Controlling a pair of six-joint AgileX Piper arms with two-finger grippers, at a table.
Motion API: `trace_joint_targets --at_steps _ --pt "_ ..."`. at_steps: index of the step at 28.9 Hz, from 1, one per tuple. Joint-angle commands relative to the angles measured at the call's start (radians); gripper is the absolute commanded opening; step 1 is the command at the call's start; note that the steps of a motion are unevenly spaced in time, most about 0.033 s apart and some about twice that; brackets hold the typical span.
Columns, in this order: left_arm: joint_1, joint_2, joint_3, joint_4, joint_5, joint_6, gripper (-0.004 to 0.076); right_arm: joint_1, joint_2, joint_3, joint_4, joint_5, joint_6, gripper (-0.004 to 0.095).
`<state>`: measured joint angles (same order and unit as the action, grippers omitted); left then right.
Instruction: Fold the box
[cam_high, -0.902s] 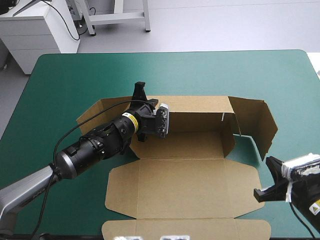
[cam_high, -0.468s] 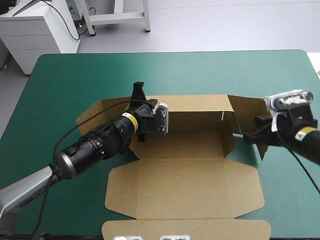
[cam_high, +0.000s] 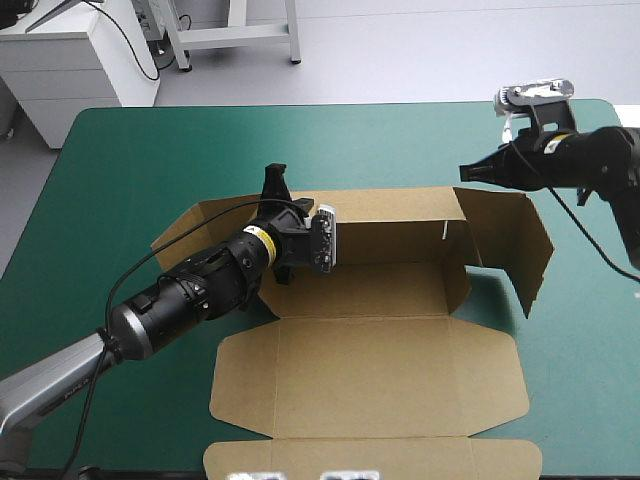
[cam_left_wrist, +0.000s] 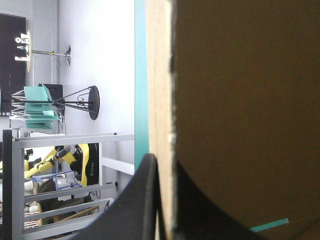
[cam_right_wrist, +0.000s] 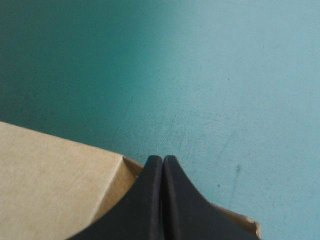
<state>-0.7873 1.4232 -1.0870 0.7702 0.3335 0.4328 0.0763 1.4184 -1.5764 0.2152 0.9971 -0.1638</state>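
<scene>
The brown box (cam_high: 400, 285) lies mid-table with its back wall raised and its lid (cam_high: 370, 375) flat toward the near edge. My left gripper (cam_high: 278, 205) is shut on the back wall near its left end; in the left wrist view the board (cam_left_wrist: 240, 100) stands between the fingers (cam_left_wrist: 142, 200). The right end flap (cam_high: 520, 245) angles outward. My right gripper (cam_high: 468, 172) is shut with nothing in it, just beyond the back wall's right corner. In the right wrist view, its tips (cam_right_wrist: 162, 161) sit over the board's corner (cam_right_wrist: 55, 175).
Bare teal-green cover (cam_high: 350, 140) runs from the box to the table's far edge and along the right side (cam_high: 590, 330). The left end flap (cam_high: 190, 222) lies spread outward under my left arm. The lid's front flap (cam_high: 370, 455) reaches the near edge.
My right gripper rose from the near right corner, passed the right end flap, and now sits beyond the back wall's right corner. My left gripper and the box stayed put.
</scene>
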Motion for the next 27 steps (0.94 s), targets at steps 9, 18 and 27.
trace_joint_targets --at_steps 9,18,27 --pt "0.000 -0.025 -0.015 -0.019 0.087 -0.021 -0.0008 0.002 0.214 -0.172 -0.080 0.137 0.080 -0.0018" --pt "0.000 -0.025 -0.015 -0.019 0.084 -0.026 -0.0008 0.002 0.241 -0.166 -0.089 0.254 0.081 -0.0018" --pt "0.000 -0.025 -0.015 -0.019 0.090 -0.024 -0.0008 0.002 0.188 -0.091 -0.017 0.256 0.047 -0.0018"
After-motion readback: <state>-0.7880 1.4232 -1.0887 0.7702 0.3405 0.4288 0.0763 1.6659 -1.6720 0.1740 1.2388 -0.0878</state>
